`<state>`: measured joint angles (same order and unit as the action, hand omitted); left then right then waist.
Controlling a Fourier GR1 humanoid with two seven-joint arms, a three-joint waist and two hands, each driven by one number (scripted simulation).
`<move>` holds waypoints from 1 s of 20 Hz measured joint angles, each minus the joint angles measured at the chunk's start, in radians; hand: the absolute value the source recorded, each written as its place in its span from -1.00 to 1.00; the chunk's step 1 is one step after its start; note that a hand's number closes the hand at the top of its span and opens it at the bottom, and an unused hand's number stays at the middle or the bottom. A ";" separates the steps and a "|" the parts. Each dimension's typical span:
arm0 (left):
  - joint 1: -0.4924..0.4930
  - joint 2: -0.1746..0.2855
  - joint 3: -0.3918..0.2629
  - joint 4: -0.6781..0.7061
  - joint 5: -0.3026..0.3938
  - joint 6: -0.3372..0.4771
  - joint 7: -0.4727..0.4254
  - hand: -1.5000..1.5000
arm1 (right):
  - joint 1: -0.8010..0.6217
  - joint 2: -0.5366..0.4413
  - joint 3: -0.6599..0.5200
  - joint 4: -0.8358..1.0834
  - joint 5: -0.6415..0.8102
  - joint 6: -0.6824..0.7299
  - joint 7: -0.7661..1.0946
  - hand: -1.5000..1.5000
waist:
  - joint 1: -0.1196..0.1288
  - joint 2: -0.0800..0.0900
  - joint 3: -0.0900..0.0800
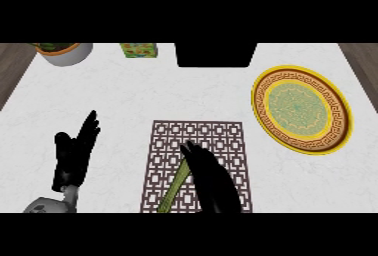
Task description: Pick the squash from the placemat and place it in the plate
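A long green squash [175, 185] lies lengthwise on the brown lattice placemat [198, 135], near its lower left part. My right hand [208, 177] hangs over the placemat just right of the squash, fingers straight and pointing away from me, covering part of the squash's upper end. The yellow-rimmed patterned plate [301, 109] sits to the right of the placemat with nothing on it. Left of the placemat, my left hand [75, 150] rests open with fingers up.
At the back left stands a grey pot with a plant [65, 51]. A green patterned box [139, 50] is beside it, and a black block [215, 54] sits at the back centre. Dark wood borders the white counter at both sides.
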<state>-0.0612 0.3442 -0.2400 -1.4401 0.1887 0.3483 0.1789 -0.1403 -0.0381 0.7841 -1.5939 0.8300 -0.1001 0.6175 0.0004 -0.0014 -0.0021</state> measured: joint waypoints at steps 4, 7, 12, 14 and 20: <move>0.004 -0.024 -0.007 -0.003 -0.028 0.010 0.004 0.00 | -0.036 0.023 0.006 0.019 -0.040 0.106 0.088 -1.00 | 0.002 0.001 0.001; 0.008 -0.024 0.014 -0.007 -0.034 -0.015 0.006 0.00 | -0.070 0.031 0.007 0.028 -0.068 0.149 0.141 -1.00 | 0.003 0.001 0.002; 0.010 -0.063 0.022 -0.018 -0.072 -0.021 0.029 0.00 | -0.142 0.036 0.045 0.097 -0.131 0.112 0.196 -1.00 | 0.005 0.001 0.002; 0.005 -0.080 0.035 -0.009 -0.087 -0.027 0.027 0.00 | -0.148 0.037 0.053 0.115 -0.139 0.105 0.195 -1.00 | 0.004 0.001 0.002; 0.017 -0.099 0.064 -0.015 -0.110 -0.060 0.028 0.00 | -0.197 0.037 0.059 0.204 -0.192 0.075 0.162 -1.00 | 0.005 0.002 0.002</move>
<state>-0.0443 0.2448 -0.1759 -1.4551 0.0788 0.2879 0.2064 -0.3376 -0.0011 0.8426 -1.3894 0.6383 -0.0254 0.7799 0.0059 0.0002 0.0001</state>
